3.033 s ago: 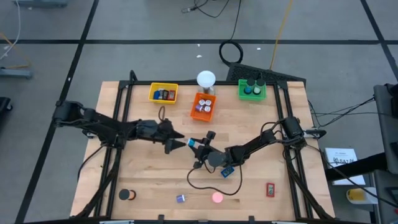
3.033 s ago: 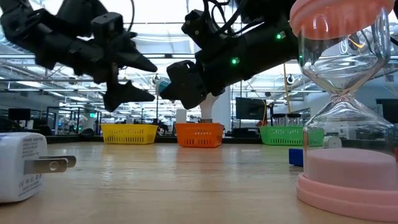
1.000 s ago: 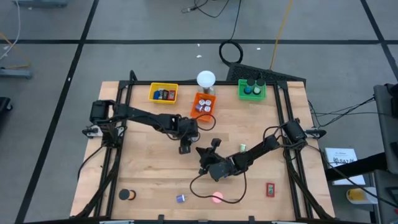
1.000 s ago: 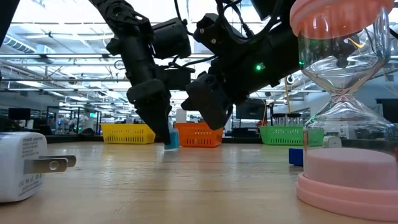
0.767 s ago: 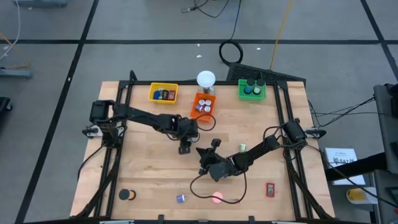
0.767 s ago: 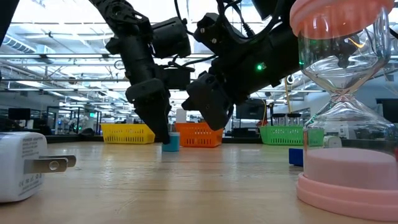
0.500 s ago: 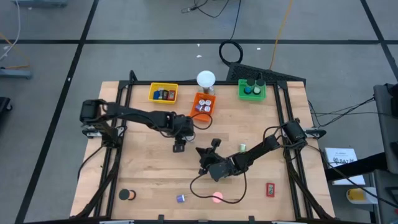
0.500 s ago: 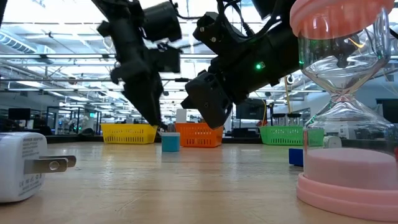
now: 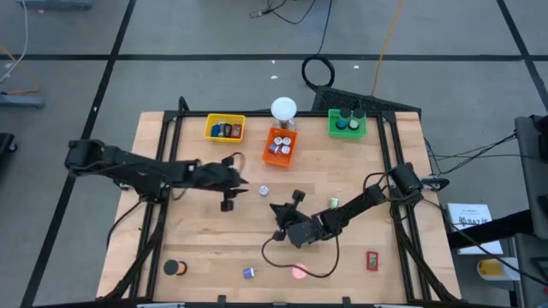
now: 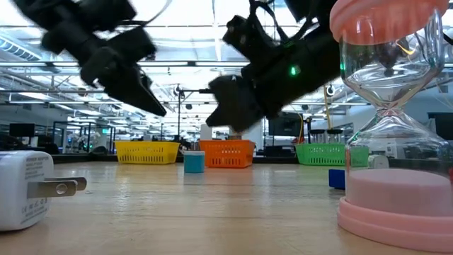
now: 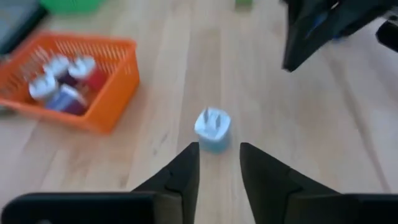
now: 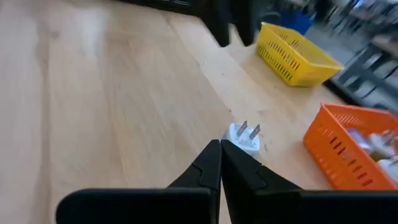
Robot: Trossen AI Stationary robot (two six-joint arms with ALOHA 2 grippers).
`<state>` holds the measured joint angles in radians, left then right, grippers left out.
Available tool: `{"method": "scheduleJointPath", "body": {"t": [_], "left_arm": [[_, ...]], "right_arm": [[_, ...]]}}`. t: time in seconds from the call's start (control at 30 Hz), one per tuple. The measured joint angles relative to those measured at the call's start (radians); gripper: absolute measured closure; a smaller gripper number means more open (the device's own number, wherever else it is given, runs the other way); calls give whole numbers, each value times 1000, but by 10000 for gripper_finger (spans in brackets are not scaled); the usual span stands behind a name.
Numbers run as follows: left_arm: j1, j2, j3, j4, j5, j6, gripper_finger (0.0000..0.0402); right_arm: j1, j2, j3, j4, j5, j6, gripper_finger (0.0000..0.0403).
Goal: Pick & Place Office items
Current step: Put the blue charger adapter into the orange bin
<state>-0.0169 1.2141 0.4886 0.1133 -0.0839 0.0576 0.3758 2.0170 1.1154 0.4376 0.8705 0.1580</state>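
The small blue plug adapter (image 9: 264, 190) stands alone on the bare wood just left of frame centre in the high view, prongs up, just below the orange tray (image 9: 279, 147). Nothing touches it. The left gripper (image 9: 233, 190) sits to its left, clear of it; in the left wrist view its two fingers (image 11: 181, 174) stand a narrow gap apart, empty, with the adapter (image 11: 212, 129) beyond the tips. The right gripper (image 9: 285, 208) sits lower right of the adapter, its fingers (image 12: 210, 163) pressed together and holding nothing. The yellow tray (image 9: 225, 128) lies upper left, the green tray (image 9: 347, 123) upper right.
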Motion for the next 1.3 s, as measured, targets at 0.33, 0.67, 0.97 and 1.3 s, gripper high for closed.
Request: {"method": "scheduleJointPath", "body": {"t": [0.33,0.67,0.97,1.3], "left_arm": [[-11,-37,-409,808,3,11,311],[-12,-37,-446,880,4,-18,311],[-12,-37,-446,884,5,-11,311],[-12,-37,-446,884,5,-14,311]], "right_arm": [[-130,-183,109,-415,-152,242,402],[-287,-183,314,-821,-462,387,372],[-318,-127,365,-896,-618,414,297],[-331,-33,366,-738,-617,354,243]]}}
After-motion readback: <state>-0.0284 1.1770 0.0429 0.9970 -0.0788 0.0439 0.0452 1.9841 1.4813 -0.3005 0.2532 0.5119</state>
